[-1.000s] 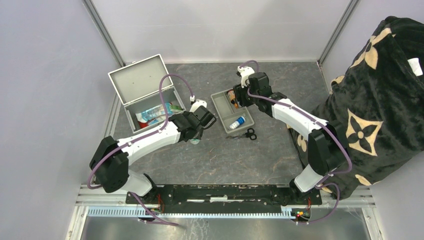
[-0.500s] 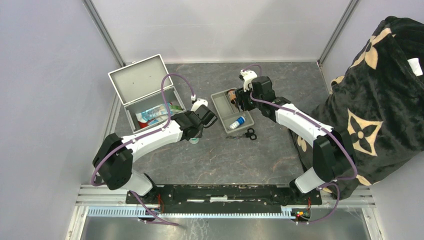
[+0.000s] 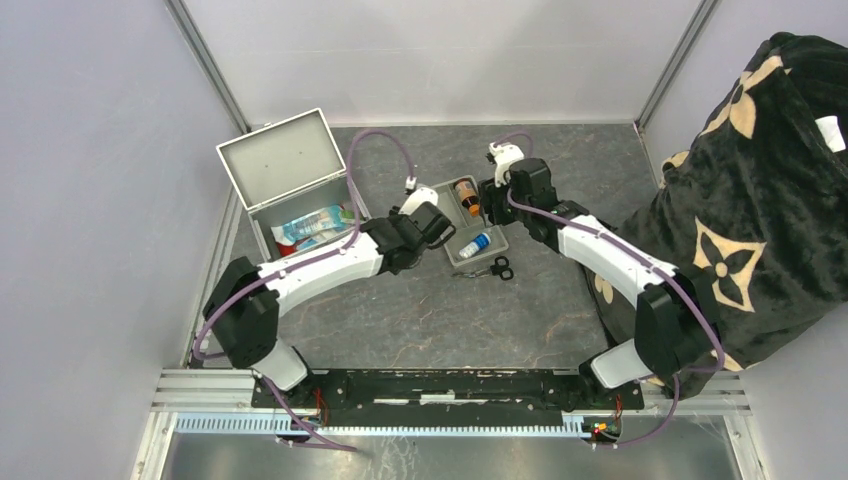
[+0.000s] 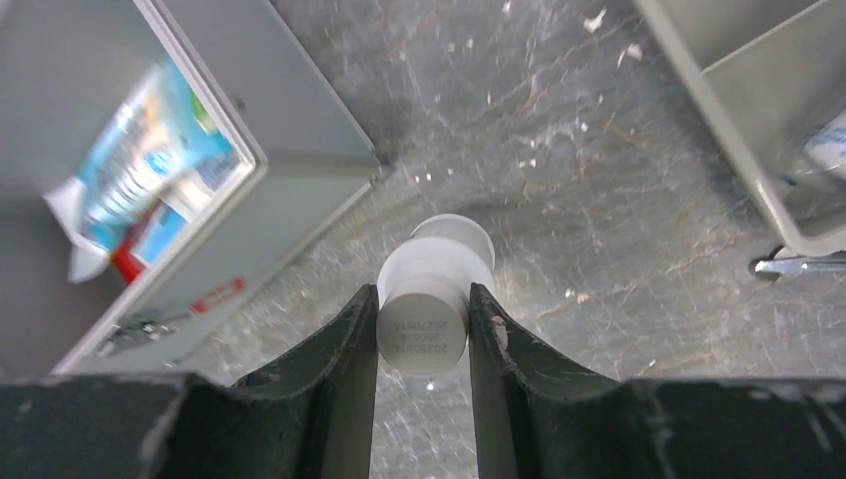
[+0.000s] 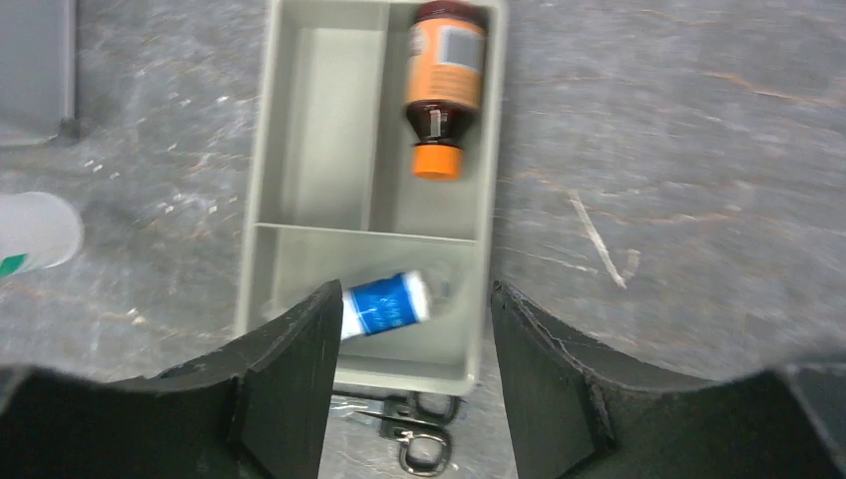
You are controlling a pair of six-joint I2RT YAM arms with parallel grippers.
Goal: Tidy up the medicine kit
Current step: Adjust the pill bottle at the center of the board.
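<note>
The step in hand looks like a pick-up: the left gripper (image 4: 421, 295) is clenched on a white bottle (image 4: 439, 254), both fingers pressed against its sides, over bare table (image 4: 599, 180) between the kit (image 3: 282, 158) and the tray (image 5: 329, 110). The kit sits at the back left of the table, lid thrown open, with blue-and-white packets (image 3: 315, 225) inside. The right gripper (image 5: 414, 294) hangs over the tray with its fingers spread and nothing between them. Below it lie a brown bottle (image 5: 444, 75) in 1 compartment and a blue-labelled vial (image 5: 384, 304) in another, with scissors (image 5: 409, 429) just outside the tray's near wall. Whether the white bottle is clear of the table I cannot tell. Next, I judge, the left arm will let go of it on the table between the kit and the tray, while the right arm moves away to the right, leaving the tray items in place.
</note>
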